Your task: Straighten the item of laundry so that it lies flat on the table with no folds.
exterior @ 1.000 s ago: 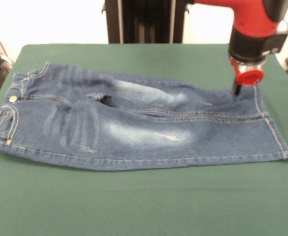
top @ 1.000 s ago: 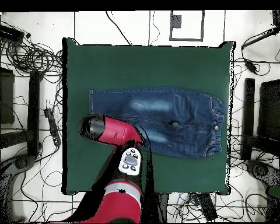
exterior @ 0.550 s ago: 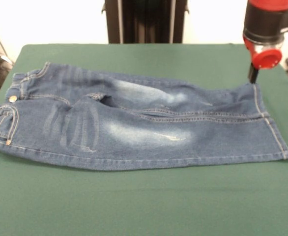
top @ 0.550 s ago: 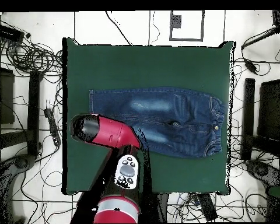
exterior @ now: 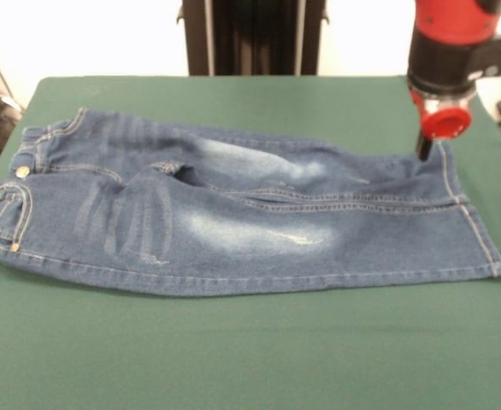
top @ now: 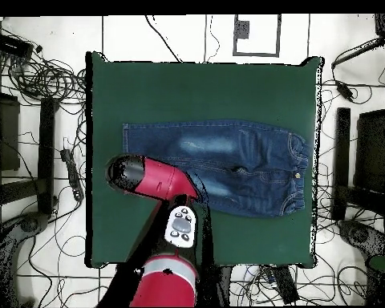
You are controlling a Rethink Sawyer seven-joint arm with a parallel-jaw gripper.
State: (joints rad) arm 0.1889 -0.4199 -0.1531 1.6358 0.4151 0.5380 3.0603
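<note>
Front view: the jeans (exterior: 233,213) lie lengthwise across the green table (exterior: 250,359), waistband and brass button (exterior: 21,172) at the picture's left, leg hems at the right. Denim like this probably handles soft but fairly heavy, folding rather than sliding, so a thick hem corner or the waistband looks like the best hold. The far leg is partly tucked behind the near one, with a small fold at the crotch. The gripper (exterior: 422,147) hangs at the far hem corner (only a dark tip shows under the red collar, so I cannot tell whether it is parted or closed). Half a second ago it stood higher and further right

Overhead view: the jeans (top: 220,164) sit mid-table, unmoved; the arm (top: 151,178) covers the hem corner, shifted slightly toward the cloth
</note>
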